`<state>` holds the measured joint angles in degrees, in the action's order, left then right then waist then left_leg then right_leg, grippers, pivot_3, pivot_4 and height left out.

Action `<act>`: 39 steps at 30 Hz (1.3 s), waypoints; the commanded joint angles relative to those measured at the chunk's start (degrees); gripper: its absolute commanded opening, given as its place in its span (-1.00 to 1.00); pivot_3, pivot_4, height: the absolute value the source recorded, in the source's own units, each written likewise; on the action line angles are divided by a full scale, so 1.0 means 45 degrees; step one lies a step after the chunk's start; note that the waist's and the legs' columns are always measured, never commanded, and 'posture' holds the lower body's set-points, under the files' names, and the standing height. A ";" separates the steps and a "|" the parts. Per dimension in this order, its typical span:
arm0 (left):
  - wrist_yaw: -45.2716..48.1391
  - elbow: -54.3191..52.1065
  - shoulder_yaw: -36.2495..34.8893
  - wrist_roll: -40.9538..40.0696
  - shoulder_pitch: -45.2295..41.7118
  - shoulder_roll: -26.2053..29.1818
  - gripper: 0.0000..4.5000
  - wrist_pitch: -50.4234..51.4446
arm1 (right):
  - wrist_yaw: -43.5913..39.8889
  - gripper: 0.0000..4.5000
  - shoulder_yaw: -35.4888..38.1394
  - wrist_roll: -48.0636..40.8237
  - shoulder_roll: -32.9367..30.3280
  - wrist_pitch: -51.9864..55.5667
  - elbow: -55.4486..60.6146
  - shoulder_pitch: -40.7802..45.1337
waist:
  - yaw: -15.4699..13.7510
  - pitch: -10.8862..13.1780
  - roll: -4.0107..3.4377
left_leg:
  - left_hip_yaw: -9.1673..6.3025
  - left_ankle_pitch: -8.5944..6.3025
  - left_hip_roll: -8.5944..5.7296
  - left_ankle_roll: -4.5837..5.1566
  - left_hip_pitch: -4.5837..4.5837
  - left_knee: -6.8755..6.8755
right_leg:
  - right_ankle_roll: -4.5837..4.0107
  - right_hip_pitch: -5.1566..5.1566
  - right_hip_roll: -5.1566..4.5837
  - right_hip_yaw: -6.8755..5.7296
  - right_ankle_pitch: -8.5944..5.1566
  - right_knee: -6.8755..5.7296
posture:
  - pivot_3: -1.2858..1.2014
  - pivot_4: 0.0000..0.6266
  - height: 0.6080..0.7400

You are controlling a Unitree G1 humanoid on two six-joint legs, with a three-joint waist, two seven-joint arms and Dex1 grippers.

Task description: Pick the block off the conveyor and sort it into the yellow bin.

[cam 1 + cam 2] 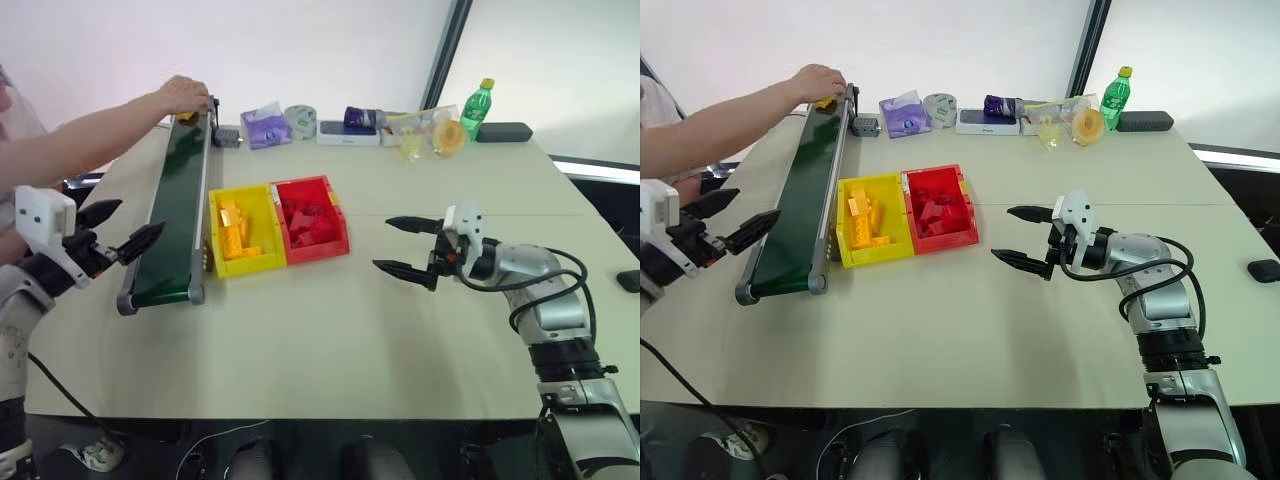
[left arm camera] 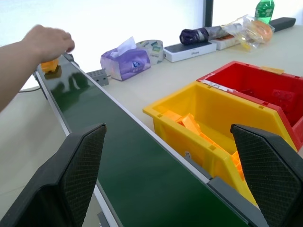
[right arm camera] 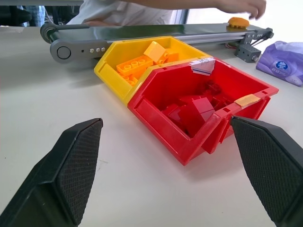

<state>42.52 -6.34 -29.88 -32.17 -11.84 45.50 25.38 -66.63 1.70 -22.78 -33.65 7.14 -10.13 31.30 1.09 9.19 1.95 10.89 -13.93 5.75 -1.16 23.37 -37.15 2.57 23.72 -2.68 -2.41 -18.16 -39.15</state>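
The block (image 2: 49, 65) is seen at the conveyor's (image 1: 180, 190) far end, under a person's hand (image 1: 184, 95); the left end effector (image 1: 118, 232) is held spread wide beside the belt's near end; the right end effector (image 1: 402, 245), fingers apart and empty, is held over the table (image 1: 330, 330) right of the red bin (image 1: 312, 220); the yellow bin (image 1: 244, 232) adjoins it.

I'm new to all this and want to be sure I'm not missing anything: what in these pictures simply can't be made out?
- The block: left wrist view, mostly covered by the person's hand.
- The conveyor: left wrist view, near end out of frame.
- Red bin: right wrist view, bricks blend together, uncountable.
- Far clutter labels: head views, too small.
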 commanded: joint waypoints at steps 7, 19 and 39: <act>-0.0115 -0.0604 -0.0338 -0.0157 0.0136 0.0111 0.97 -0.0067 | -0.0063 1.00 0.0182 -0.0216 -0.0049 0.0012 0.0482 0.0123 | -0.0006 0.0000 0.0000 | 0.0000 0.0000 0.0000 0.0000 0.0000 0.0000 | 0.0000 0.0000 0.0000 0.0000 0.0000 0.0000 | 0.03 -0.52 1.00; -0.0247 -0.0701 -0.0368 -0.0085 0.0501 0.0085 0.97 -0.0166 | -0.0165 1.00 0.0162 -0.0207 -0.0055 0.0093 0.0407 0.0254 | -0.0011 0.0000 0.0000 | 0.0000 0.0000 0.0001 0.0000 0.0000 0.0000 | 0.0000 0.0000 0.0000 0.0000 0.0000 -0.0001 | 0.03 -0.52 1.00; -0.0989 -0.0029 -0.0310 0.0813 0.0312 0.0007 0.97 -0.1120 | -0.0118 1.00 0.0448 -0.2080 0.0432 0.2050 0.1962 0.0323 | -0.0003 0.0000 0.0000 | -0.0001 0.0000 0.0003 0.0000 0.0000 0.0002 | 0.0000 0.0001 0.0000 0.0001 0.0000 -0.0001 | 0.03 -0.52 1.00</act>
<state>38.84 -6.15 -30.06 -29.26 -9.50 45.05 22.52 -67.45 2.37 -29.81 -32.08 15.24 -4.18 31.57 1.08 9.19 1.95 10.88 -13.93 5.76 -1.15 23.37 -37.14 2.57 23.72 -2.68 -2.41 -18.16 -39.15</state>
